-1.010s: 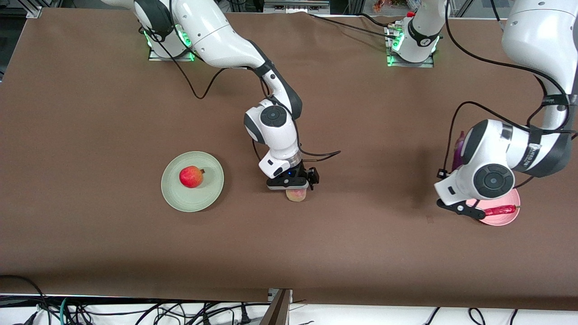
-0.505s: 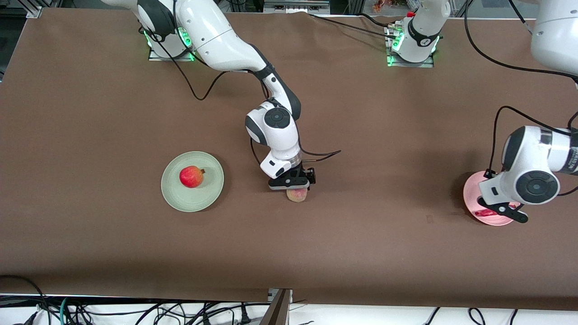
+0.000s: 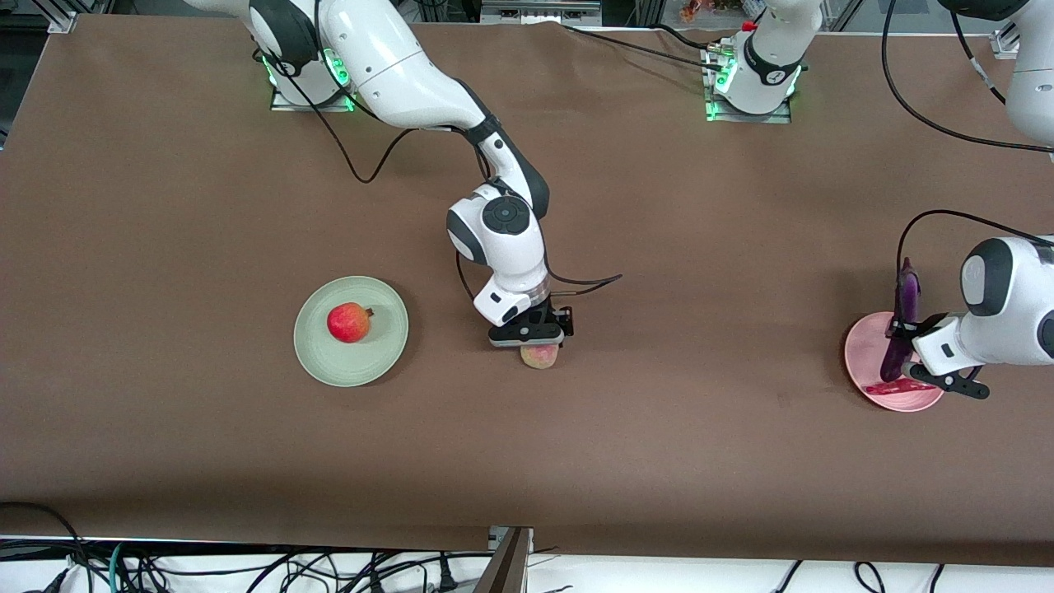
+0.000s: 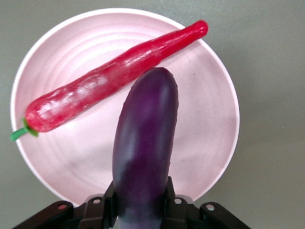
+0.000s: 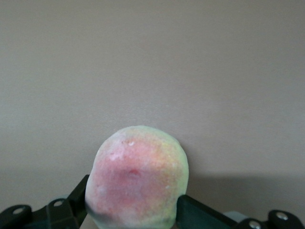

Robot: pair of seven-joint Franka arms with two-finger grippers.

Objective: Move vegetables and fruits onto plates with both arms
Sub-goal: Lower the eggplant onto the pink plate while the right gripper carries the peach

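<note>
My left gripper (image 3: 902, 331) is shut on the purple eggplant (image 3: 908, 292) and holds it over the pink plate (image 3: 860, 346). In the left wrist view the eggplant (image 4: 145, 138) points out from between the fingers (image 4: 108, 205) over the plate (image 4: 209, 143). The red chili (image 4: 109, 78) lies on that plate, and it also shows in the front view (image 3: 896, 387). My right gripper (image 3: 539, 346) is at mid-table, shut on the yellow-green fruit (image 3: 541, 357), which is pink-blushed in the right wrist view (image 5: 138, 176). The red pomegranate (image 3: 348, 321) lies on the green plate (image 3: 387, 346).
The brown table cover (image 3: 700, 461) lies bare along the edge nearest the front camera. The arm bases (image 3: 749, 91) stand along the table edge farthest from the front camera. Cables (image 3: 362, 165) trail from the right arm onto the table.
My left arm has swung toward its own end of the table, uncovering the pink plate, with the eggplant now hanging over it. My right gripper has stayed on the fruit.
</note>
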